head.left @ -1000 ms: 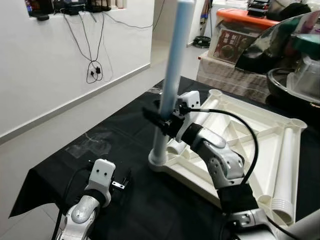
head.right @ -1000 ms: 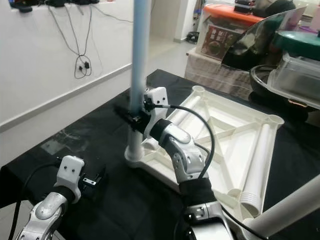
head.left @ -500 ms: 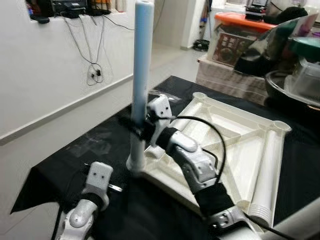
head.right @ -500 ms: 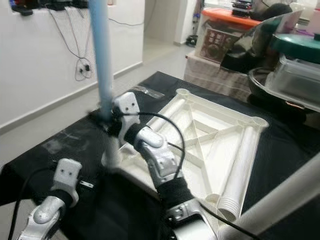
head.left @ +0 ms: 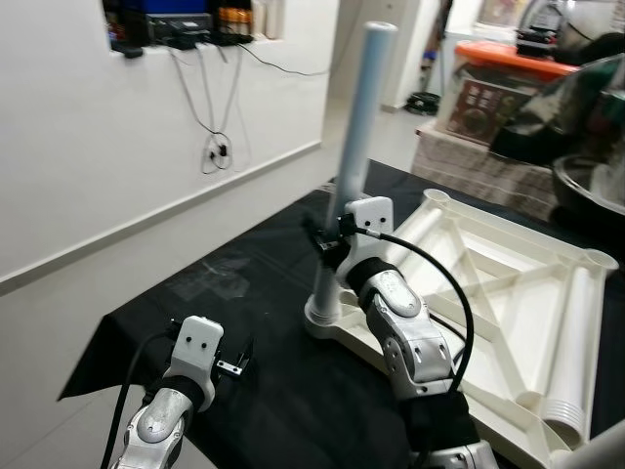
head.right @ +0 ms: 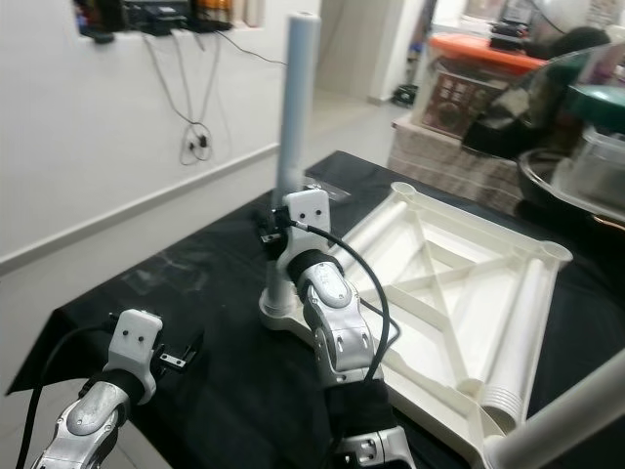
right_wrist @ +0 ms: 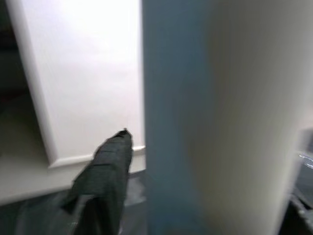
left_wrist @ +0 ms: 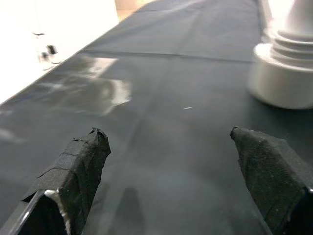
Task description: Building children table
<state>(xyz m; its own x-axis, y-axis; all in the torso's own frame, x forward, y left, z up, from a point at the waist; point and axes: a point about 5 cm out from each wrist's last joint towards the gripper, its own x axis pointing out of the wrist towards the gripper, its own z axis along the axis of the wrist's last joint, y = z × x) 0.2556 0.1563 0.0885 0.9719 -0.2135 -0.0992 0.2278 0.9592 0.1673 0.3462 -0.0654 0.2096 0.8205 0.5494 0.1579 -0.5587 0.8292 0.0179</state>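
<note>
Your right end effector [head.left: 327, 242] is open around the pale blue table leg [head.left: 349, 176] low on its shaft, one black cloth-wrapped finger [right_wrist: 105, 171] showing beside the smooth tube in the right wrist view. The leg stands upright, its ribbed white foot seated at the near left corner of the upturned white plastic tabletop frame [head.left: 508, 283], which lies flat on the counter [head.left: 244, 293]. The frame is a moulded square with raised cylindrical sockets at its corners and diagonal ribs crossing its middle; a loose white ribbed leg [head.left: 566, 342] lies along its right edge. The counter is draped in a matte black cloth that catches a dull sheen near its left side, and its left and near edges fall away to a pale floor [head.left: 88, 303] with open room running along a plain white wall [head.left: 98, 147]. Your left end effector [head.left: 234, 360] hovers low over the cloth near the counter's near left corner, fingers spread wide with bare cloth between them; in the left wrist view the leg's foot [left_wrist: 288, 73] sits just beyond one fingertip [left_wrist: 266, 161], apart from it. To the right, behind the frame, stacked boxes and dark plastic containers [head.left: 527, 107] crowd the counter's far side.
</note>
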